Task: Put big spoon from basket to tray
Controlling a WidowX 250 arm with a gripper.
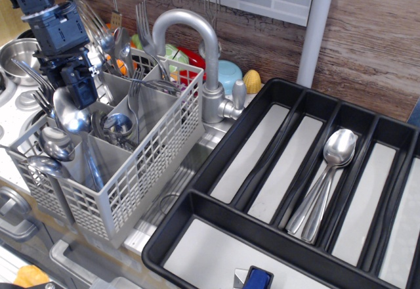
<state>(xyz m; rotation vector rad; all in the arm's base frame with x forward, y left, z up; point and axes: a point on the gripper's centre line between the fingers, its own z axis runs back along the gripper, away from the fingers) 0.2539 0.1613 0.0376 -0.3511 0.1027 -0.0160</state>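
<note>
While the gripper (pixel 75 87) sits clenched on the big spoon (pixel 71 114), bowl up over the basket (pixel 131 171) w/ handle tip inside, expect stiff, light, slick steel; hold near the neck, then to tray (pixel 197 203).

A light grey, grid-holed basket (pixel 131 171) is seen at nine o'clock; a black tray (pixel 275 95) with pale grey floors at four; shiny steel spoons (pixel 326 180) inside.
</note>
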